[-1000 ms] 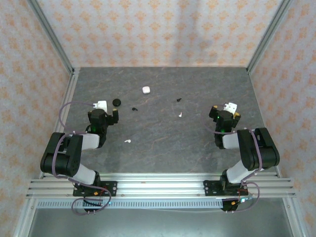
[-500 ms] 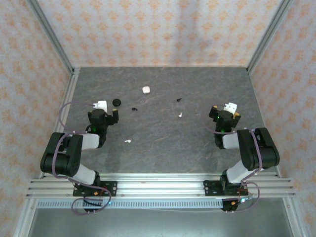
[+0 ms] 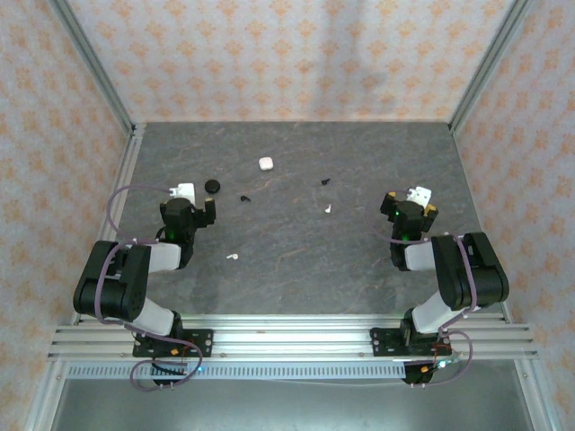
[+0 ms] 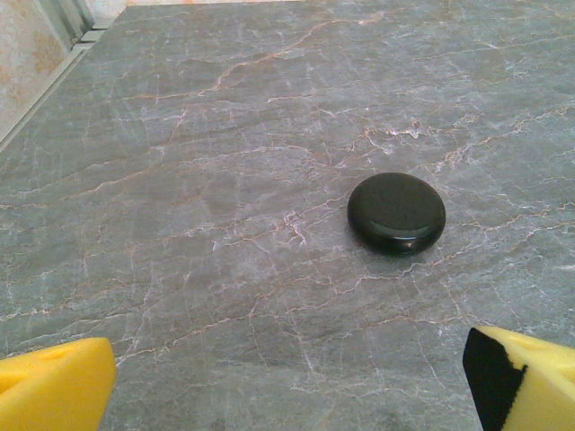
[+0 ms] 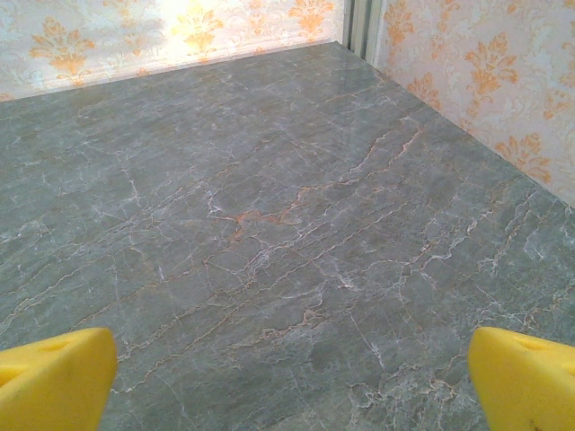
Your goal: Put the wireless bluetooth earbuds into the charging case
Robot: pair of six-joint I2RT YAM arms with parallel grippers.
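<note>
Two charging cases lie on the grey marbled table: a closed round black case (image 3: pixel 213 186) (image 4: pixel 396 211) and a small white case (image 3: pixel 265 163) farther back. Scattered earbuds: a black earbud (image 3: pixel 244 197), another black one (image 3: pixel 324 181), a white earbud (image 3: pixel 329 208) and a second white one (image 3: pixel 232 257). My left gripper (image 3: pixel 189 206) (image 4: pixel 287 395) stands open just short of the black case, which sits ahead and to the right of its yellow fingertips (image 4: pixel 54 386). My right gripper (image 3: pixel 410 204) (image 5: pixel 287 386) is open at the right over bare table, nothing between its fingertips (image 5: pixel 526 377).
Patterned walls with metal corner posts (image 3: pixel 90 63) enclose the table on three sides. The right wall (image 5: pixel 485 81) stands close beside my right gripper. An aluminium rail (image 3: pixel 287 337) carries both arm bases at the near edge.
</note>
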